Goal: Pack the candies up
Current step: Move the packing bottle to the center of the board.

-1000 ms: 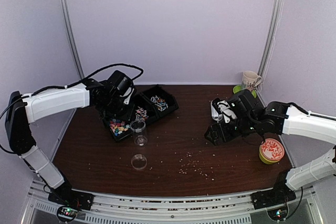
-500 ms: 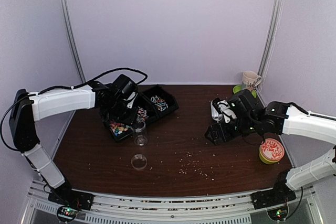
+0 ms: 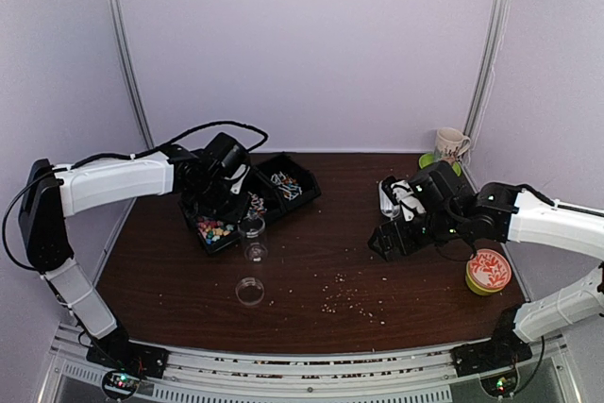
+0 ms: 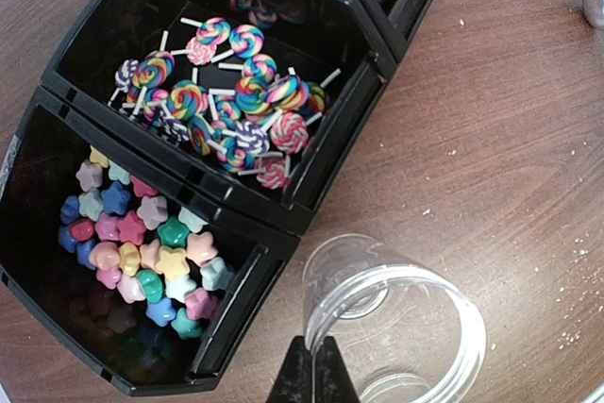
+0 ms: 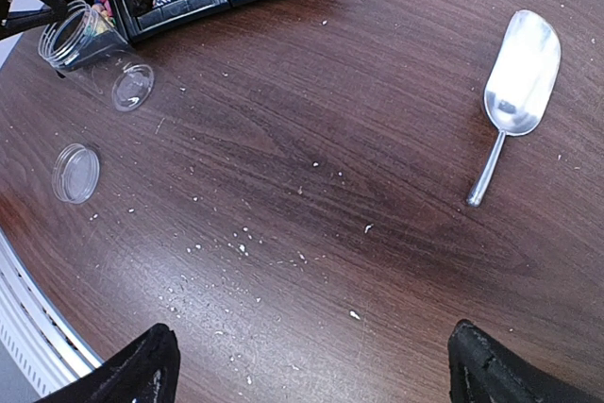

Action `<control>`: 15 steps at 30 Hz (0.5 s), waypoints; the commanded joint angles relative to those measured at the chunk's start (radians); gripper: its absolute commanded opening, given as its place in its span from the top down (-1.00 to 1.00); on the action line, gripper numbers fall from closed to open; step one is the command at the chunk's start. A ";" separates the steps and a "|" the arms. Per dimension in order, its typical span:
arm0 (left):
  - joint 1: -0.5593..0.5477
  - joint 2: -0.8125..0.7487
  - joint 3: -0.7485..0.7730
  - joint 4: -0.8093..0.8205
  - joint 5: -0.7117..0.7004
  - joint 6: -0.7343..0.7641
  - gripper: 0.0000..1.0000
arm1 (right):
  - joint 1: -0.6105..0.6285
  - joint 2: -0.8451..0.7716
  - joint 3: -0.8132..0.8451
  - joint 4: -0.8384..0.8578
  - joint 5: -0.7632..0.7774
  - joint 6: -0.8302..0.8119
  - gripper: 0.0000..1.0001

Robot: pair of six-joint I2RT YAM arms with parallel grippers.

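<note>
Okay, dark table [image 3: 311, 261]. Black three-bin tray [image 4: 283, 219] sits back left. Right gripper [image 5: 311, 351] is spread wide and empty, above bare table near the metal scoop [image 5: 517, 77]. Left gripper [image 4: 307, 379] is pinched closed at the rim of the clear jar [image 4: 396, 327]; can't tell if it nips the wall. Jar is upright, just beside the tray. Candies [image 4: 142, 252] are in the tray bins, with stars in the end bin and lollipops in the next.
</note>
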 commanded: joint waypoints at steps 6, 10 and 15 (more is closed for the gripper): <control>-0.022 0.029 0.082 0.037 0.089 0.025 1.00 | 0.005 -0.011 0.023 -0.004 0.024 -0.008 -0.99; -0.041 0.061 0.142 0.038 0.110 0.026 1.00 | 0.005 -0.019 0.017 -0.004 0.045 0.001 -0.99; -0.063 0.130 0.229 0.038 0.143 0.027 1.00 | 0.001 -0.031 0.013 -0.029 0.139 0.030 -0.99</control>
